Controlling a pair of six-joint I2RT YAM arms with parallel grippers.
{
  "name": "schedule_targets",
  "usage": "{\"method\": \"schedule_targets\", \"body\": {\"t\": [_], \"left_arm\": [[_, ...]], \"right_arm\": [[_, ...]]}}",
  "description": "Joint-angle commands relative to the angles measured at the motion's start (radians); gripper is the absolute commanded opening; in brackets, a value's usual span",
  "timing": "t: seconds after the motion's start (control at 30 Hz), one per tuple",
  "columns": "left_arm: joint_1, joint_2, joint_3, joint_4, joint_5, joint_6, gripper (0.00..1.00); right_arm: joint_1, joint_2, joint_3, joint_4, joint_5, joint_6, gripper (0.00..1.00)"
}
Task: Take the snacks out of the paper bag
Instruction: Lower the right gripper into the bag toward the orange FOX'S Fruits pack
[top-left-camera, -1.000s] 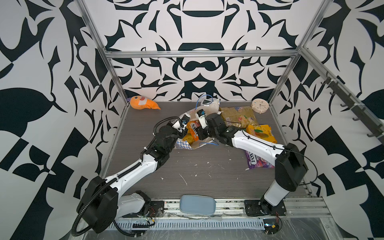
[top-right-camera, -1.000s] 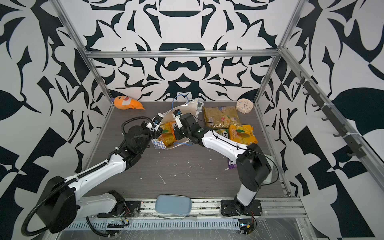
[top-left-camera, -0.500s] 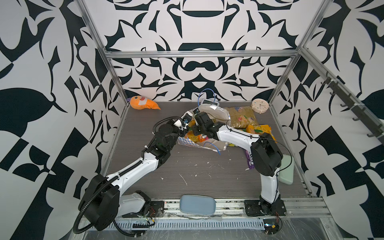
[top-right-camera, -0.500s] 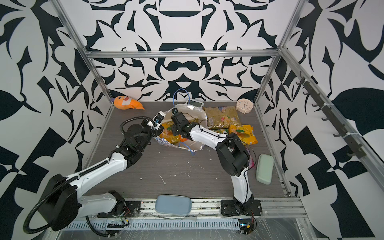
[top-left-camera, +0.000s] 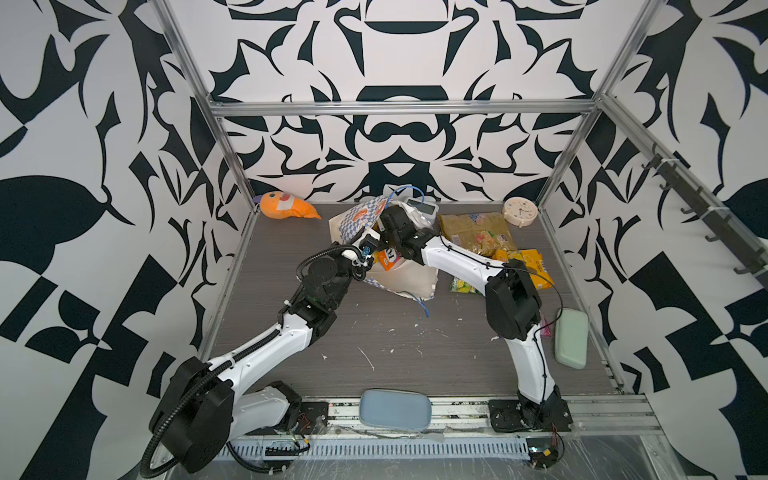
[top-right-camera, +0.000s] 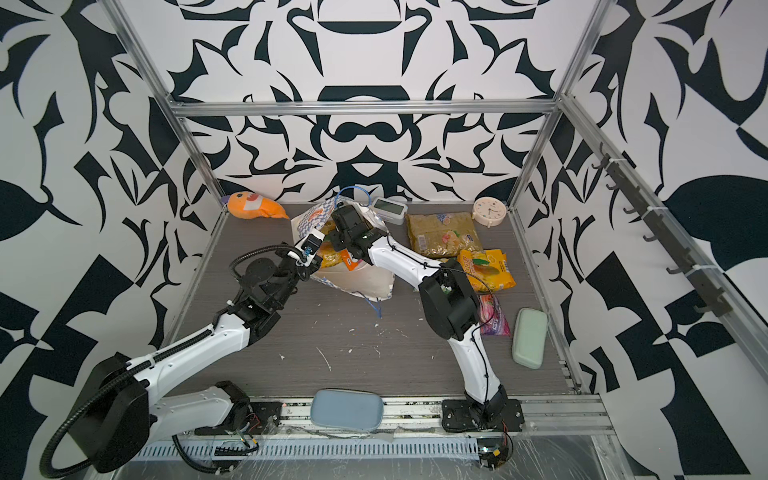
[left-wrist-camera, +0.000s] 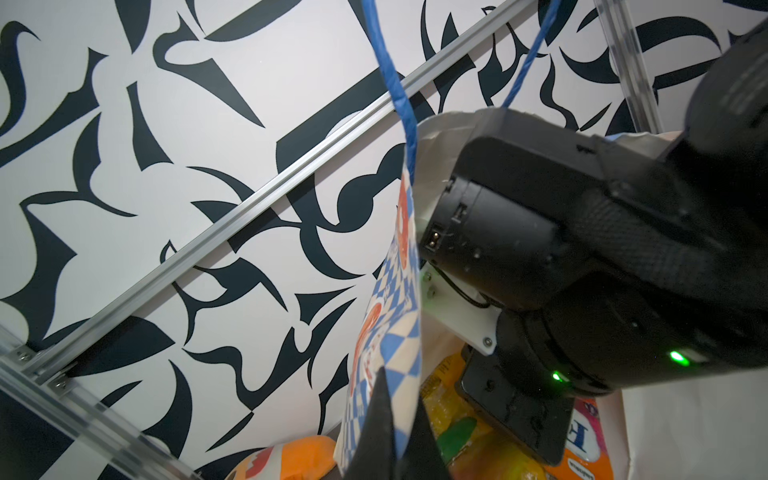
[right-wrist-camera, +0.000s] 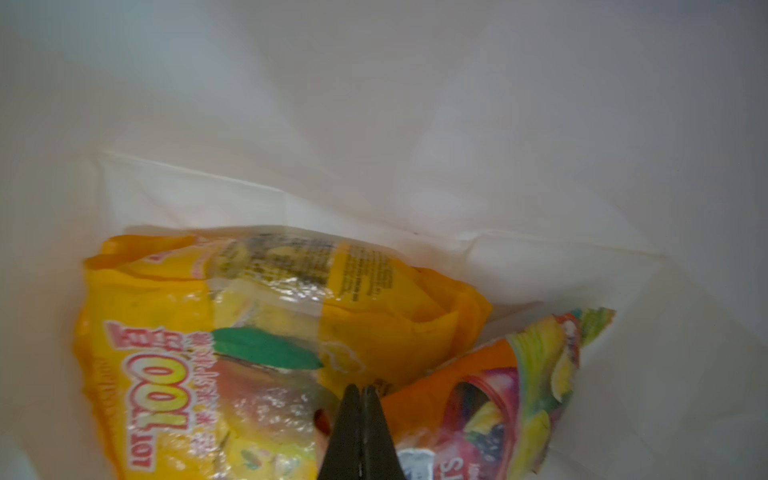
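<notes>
The paper bag (top-left-camera: 409, 278) is clamped at its rim by the left end effector (left-wrist-camera: 397, 432), and inside it the mango packet (right-wrist-camera: 257, 332), likely light, crinkly and slippery, is met by the right end effector (right-wrist-camera: 360, 392), tips pressed together; a flat sealed edge is best pinched.
</notes>
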Motion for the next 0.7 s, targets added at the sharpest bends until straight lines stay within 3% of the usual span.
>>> {"method": "schedule_targets", "body": {"t": [0.0,0.13,0.27,0.4,0.47,0.67], "left_arm": [[-0.01,-0.04,-0.032,0.146,0.013,-0.007,0.0],[-0.009,-0.033,-0.083,0.179,-0.01,-0.031,0.0],[-0.01,-0.034,-0.131,0.208,-0.019,-0.048,0.0],[-0.01,-0.048,-0.145,0.184,-0.025,-0.062,0.0],[-0.01,-0.06,-0.147,0.175,-0.026,-0.068,0.0],[-0.01,-0.077,-0.152,0.159,-0.029,-0.072,0.0]], "right_arm": [[-0.045,-0.033,0.072,0.072,0.031,0.045,0.1],[-0.036,-0.077,-0.064,0.125,0.037,0.107,0.33],[-0.027,-0.115,-0.182,0.165,0.041,0.159,0.5],[-0.012,-0.14,-0.247,0.189,0.035,0.195,0.53],[0.001,-0.152,-0.273,0.213,0.051,0.2,0.59],[0.027,-0.153,-0.304,0.208,0.184,0.228,0.67]]}}
